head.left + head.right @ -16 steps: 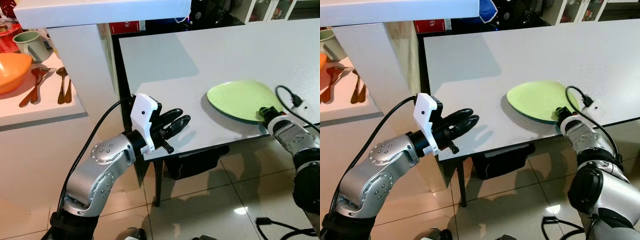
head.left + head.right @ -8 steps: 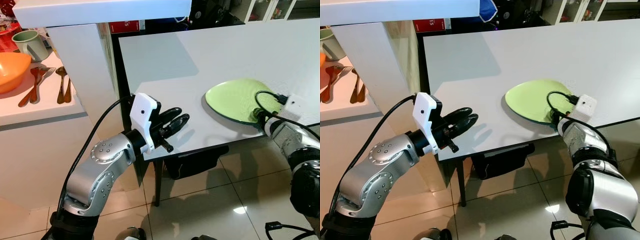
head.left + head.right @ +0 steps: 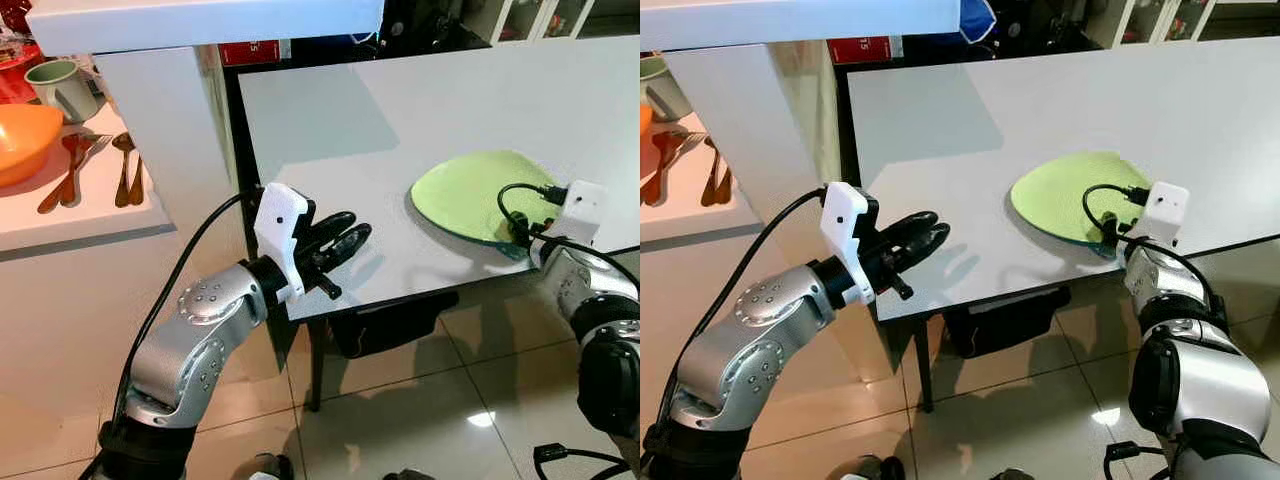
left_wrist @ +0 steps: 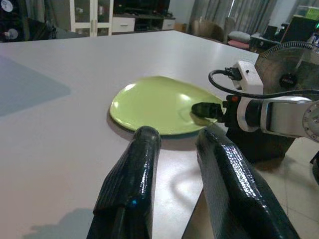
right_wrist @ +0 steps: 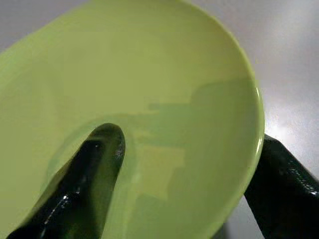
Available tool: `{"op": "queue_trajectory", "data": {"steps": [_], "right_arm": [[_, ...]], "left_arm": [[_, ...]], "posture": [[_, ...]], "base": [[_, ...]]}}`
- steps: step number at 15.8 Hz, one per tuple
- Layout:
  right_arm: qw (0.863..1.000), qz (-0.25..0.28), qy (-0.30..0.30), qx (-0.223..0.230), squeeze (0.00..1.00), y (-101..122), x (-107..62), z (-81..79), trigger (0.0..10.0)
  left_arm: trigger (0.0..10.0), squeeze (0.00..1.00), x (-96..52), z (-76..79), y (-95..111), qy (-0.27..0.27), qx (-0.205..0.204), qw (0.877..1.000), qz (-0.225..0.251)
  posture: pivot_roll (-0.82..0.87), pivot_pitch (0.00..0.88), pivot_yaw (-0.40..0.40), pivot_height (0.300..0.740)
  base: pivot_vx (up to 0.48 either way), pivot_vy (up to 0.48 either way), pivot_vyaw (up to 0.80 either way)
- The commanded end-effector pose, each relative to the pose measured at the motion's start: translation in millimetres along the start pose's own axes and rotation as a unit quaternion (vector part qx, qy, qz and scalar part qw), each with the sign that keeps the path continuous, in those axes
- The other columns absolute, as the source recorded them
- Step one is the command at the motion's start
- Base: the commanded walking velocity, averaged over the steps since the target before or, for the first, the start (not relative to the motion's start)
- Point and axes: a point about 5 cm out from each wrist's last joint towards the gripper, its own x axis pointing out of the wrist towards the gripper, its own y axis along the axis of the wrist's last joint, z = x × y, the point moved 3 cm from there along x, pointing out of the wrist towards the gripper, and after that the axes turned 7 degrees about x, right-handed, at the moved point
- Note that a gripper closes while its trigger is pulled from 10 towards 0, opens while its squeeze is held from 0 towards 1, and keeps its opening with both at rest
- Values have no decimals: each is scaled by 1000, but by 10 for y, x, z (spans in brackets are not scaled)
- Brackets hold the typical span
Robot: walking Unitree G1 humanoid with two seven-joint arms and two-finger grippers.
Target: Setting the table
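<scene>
Right claw (image 3: 1110, 236) has the green plate (image 3: 470, 192) by its near rim, one finger (image 5: 89, 169) lying on the upper face, the other (image 5: 281, 184) under the edge. That plate sits near the front edge of the white desk (image 3: 400, 110), its gripped side tilted up a touch. Left claw (image 3: 340, 245) hovers at the desk's near left corner, well apart from the plate, fingers (image 4: 134, 179) narrowly parted, holding nothing. Off to the left, a shelf (image 3: 70, 215) carries an orange bowl (image 3: 22, 140), spoons (image 3: 125, 170) and a green mug (image 3: 62, 88)
</scene>
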Motion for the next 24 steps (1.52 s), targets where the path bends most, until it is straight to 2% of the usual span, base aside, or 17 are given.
{"op": "queue_trajectory", "data": {"steps": [1, 7, 9, 10, 11, 12, 13, 15, 16, 17, 18, 20, 21, 22, 23, 24], "right_arm": [[1000, -6, 2, -10, 1000, 11, 8, -53, 10000], [1000, -15, 8, 6, 1000, -16, 15, -142, 10000], [1000, 4, 3, 14, 1000, 66, 19, -158, 10000], [999, 34, -12, 19, 973, 174, 17, -134, 10000], [997, 73, -13, 5, 0, 310, 7, -134, 10000], [995, 103, 4, 1, 0, 408, -7, -168, 10000], [994, 108, 10, 17, 0, 423, -10, -170, 10000], [993, 114, 4, -7, 0, 382, -16, -147, 10000], [993, 117, 0, 5, 0, 353, -20, -121, 10000], [987, 159, 14, 22, 0, 441, -51, -165, 10000], [984, 173, 24, 29, 0, 479, -64, -195, 10000], [965, 237, 88, 61, 0, 616, -167, -393, 10000], [950, 275, 136, 64, 0, 641, -321, -543, 10000], [940, 286, 176, 57, 0, 535, -679, -656, 10000], [938, 284, 190, 55, 0, 489, -814, -699, 10000], [938, 266, 221, 29, 0, 347, -1046, -797, 10000]], "left_arm": [[10000, 0, 4, -48, 19, 8, 7, 1000, 0], [10000, 0, -6, -78, 5, 13, 6, 1000, -2], [10000, 0, -8, -82, 3, 15, 6, 1000, -2], [10000, 0, -2, -86, 4, 17, 6, 1000, -1], [10000, 0, 6, -98, 12, 23, 7, 1000, 2], [10000, 0, 11, -113, 19, 30, 8, 999, 5], [10000, 0, 13, -127, 21, 36, 6, 999, 7], [10000, 0, 22, -126, -3, 41, 10, 999, 5], [10000, 0, 26, -120, -19, 47, 16, 999, 3], [10000, 0, 21, -176, 6, 92, 40, 995, 5], [10000, 0, 14, -199, 20, 107, 47, 993, 6], [10000, 0, -116, -276, 143, 171, 91, 981, 27], [10000, 0, -264, -284, 203, 205, 125, 970, 32], [10000, 0, -469, -250, 230, 235, 153, 960, 23], [10000, 0, -528, -240, 237, 243, 157, 957, 20], [10000, 0, -621, -224, 237, 256, 164, 952, 17]], "posture": [[36, 120, 42, 740], [44, 124, 40, 740], [44, 124, 40, 740], [43, 120, 36, 740], [43, 117, 33, 740], [42, 112, 30, 740], [41, 110, 30, 740], [29, 92, 29, 740], [26, 85, 25, 740], [29, 69, 11, 740], [29, 69, 11, 740], [26, 39, 5, 740], [21, 24, 5, 740], [16, 14, 7, 740], [16, 14, 7, 740], [9, 2, 3, 740]], "base": [[0, 0, 0], [0, 0, 0], [0, 0, 0], [0, 0, 0], [0, 0, 0], [0, 0, 0], [0, 0, 0], [0, 0, 0], [0, 0, 0], [0, 0, 0], [0, 0, 0], [0, 0, 0], [0, 0, 0], [0, 0, 0], [0, 0, 0], [0, 0, 0]]}}
